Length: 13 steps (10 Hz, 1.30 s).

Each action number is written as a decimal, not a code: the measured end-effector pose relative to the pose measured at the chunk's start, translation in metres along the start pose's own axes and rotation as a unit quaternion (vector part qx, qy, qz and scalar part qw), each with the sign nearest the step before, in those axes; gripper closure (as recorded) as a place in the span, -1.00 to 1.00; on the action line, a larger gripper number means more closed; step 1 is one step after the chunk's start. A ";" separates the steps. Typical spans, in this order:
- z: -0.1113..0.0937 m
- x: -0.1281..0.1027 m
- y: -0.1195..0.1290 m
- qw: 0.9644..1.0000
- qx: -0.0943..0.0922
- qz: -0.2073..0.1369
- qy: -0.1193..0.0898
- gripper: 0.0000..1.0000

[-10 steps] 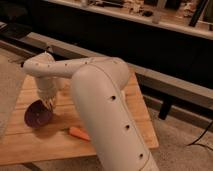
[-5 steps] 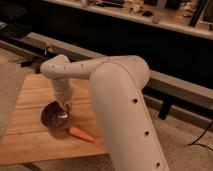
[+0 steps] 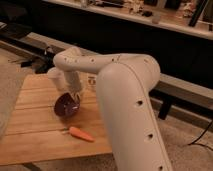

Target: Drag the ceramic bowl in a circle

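Note:
The ceramic bowl [image 3: 65, 106], small, round and dark maroon, is held tilted above the wooden table [image 3: 35, 135] left of the middle, its glossy inside facing the camera. My gripper [image 3: 76, 98] comes down from the white arm onto the bowl's right rim and is shut on it. The arm's forearm hides the table to the right of the bowl.
An orange carrot [image 3: 81, 133] lies on the table just in front of the bowl. A pale translucent cup [image 3: 56, 78] stands behind the bowl near the table's far edge. A dark counter [image 3: 150, 30] runs along the back.
The bowl and the gripper have moved together to the right and then away from the front edge. The carrot has stayed where it was.

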 end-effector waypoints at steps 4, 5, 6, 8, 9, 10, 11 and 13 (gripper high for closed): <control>-0.003 -0.042 0.038 1.000 -0.019 -0.006 -0.015 1.00; -0.002 -0.048 0.051 0.999 -0.027 -0.011 -0.016 1.00; 0.000 -0.056 0.072 0.999 -0.041 -0.020 -0.017 1.00; -0.001 -0.059 0.097 0.997 -0.060 -0.035 -0.017 1.00; -0.002 -0.056 0.117 0.996 -0.077 -0.050 -0.015 1.00; -0.002 -0.052 0.127 0.994 -0.089 -0.058 -0.013 1.00; -0.002 -0.045 0.142 0.991 -0.113 -0.069 -0.007 1.00; 0.005 -0.027 0.158 0.985 -0.151 -0.083 0.008 1.00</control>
